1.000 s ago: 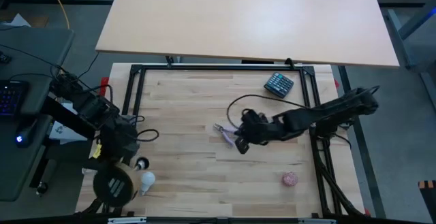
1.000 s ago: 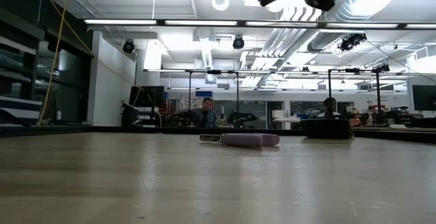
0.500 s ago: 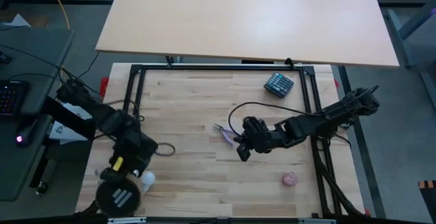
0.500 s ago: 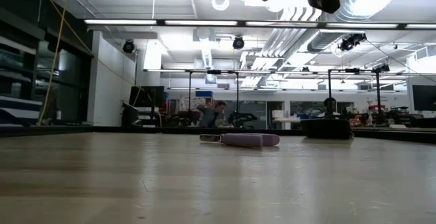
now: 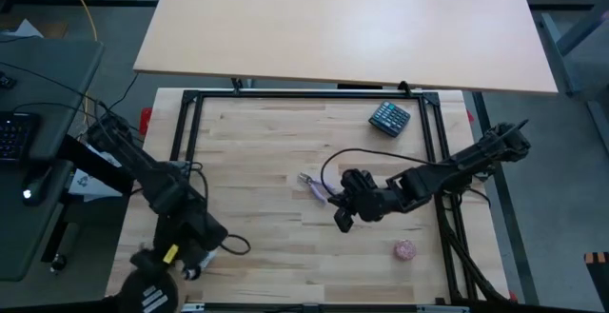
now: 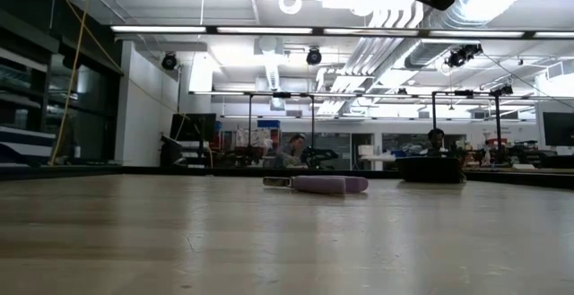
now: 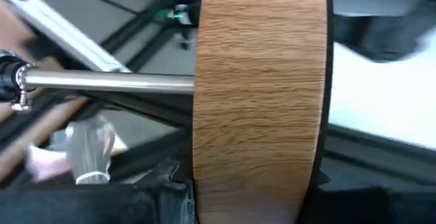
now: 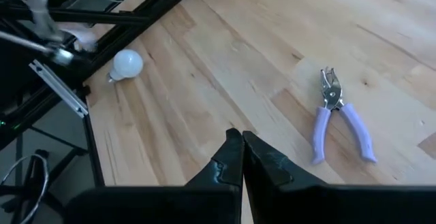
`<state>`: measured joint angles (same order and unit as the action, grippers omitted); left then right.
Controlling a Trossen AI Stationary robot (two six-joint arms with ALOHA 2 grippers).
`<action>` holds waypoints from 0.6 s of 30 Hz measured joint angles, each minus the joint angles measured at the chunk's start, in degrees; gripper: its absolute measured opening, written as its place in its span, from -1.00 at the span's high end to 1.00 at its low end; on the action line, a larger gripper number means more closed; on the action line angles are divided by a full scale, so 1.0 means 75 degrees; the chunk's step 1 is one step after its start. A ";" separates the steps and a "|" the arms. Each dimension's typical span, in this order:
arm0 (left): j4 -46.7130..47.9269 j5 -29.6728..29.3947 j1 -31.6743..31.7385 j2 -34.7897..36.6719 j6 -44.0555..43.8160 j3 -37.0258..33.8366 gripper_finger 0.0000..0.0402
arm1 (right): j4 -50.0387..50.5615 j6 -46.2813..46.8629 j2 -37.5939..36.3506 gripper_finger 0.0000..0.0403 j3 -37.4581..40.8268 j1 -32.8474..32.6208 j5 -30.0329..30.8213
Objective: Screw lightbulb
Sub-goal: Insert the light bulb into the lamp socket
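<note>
The left gripper (image 5: pixel 181 261) sits at the table's near left corner, high over the boards. Its jaws are narrowly parted and close on the rim of the wooden disc (image 7: pixel 262 98), which fills the left wrist view on edge. A thin metal stem (image 7: pixel 109 82) runs out sideways from the disc's face. From above, the disc's dark underside (image 5: pixel 152 294) shows at the table edge, just beside the gripper.

The right gripper (image 8: pixel 242 157) hangs above the middle of the table with its fingertips pressed together and nothing between them. From above, it (image 5: pixel 343 220) lies just short of the purple-handled pliers (image 5: pixel 314 185), apart from them.

The lightbulb (image 8: pixel 125 65) lies on its side on the boards near the black frame rail at the left side, seen only from the right wrist camera; the left arm covers that spot from above. No gripper touches it.

Further out, a pinkish ball (image 5: pixel 405 250) rests near the right front of the table (image 5: pixel 266 142), and a calculator (image 5: pixel 389 118) lies toward the far right. At table height, the pliers (image 6: pixel 318 184) lie flat mid-table.
</note>
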<state>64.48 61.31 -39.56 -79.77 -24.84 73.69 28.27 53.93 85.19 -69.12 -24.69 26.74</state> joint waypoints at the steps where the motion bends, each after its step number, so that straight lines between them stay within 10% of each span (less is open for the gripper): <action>1: 0.0098 -0.0199 -0.0030 -0.0127 0.0160 0.0000 0.44 | 0.0003 0.0000 0.0000 1.00 0.0000 -0.0022 0.0038; 12: 0.1129 -0.0750 -0.0524 -0.1013 0.1588 0.0014 0.44 | -0.0038 -0.0017 0.0000 1.00 -0.0003 -0.0029 0.0029; 18: 0.1622 -0.3352 -0.0400 -0.0863 0.0719 -0.0006 0.45 | -0.0061 -0.0070 0.0000 1.00 -0.0003 -0.0029 0.0044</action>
<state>76.65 36.18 -42.56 -86.24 -19.45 73.65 27.81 53.40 85.19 -69.14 -24.91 27.07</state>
